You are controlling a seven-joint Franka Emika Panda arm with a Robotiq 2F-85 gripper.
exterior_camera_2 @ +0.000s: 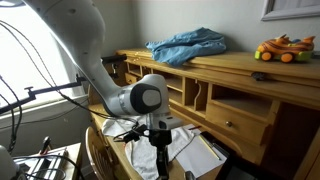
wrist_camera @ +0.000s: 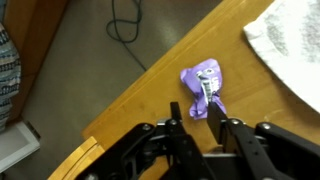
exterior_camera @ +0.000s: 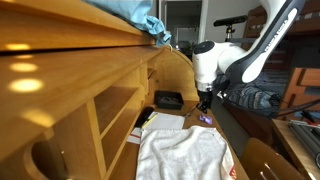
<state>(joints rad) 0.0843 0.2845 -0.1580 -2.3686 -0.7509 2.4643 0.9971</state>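
Observation:
A small purple wrapper (wrist_camera: 203, 78) lies on the wooden desk top (wrist_camera: 150, 95) close to its edge. In the wrist view my gripper (wrist_camera: 195, 108) is low over it. The two black fingers stand apart on either side of the wrapper's lower end and are open, with nothing gripped. In an exterior view the gripper (exterior_camera: 205, 103) points down just above the purple wrapper (exterior_camera: 207, 119), beside a white towel (exterior_camera: 180, 150). In an exterior view the gripper (exterior_camera_2: 160, 150) hangs over the desk and hides the wrapper.
The white towel (wrist_camera: 295, 45) lies beside the wrapper. A black box (exterior_camera: 168, 99) sits further back on the desk. A blue cloth (exterior_camera_2: 188, 45) and an orange toy (exterior_camera_2: 283, 48) rest on the hutch top. A cable (wrist_camera: 125, 30) lies on the floor below.

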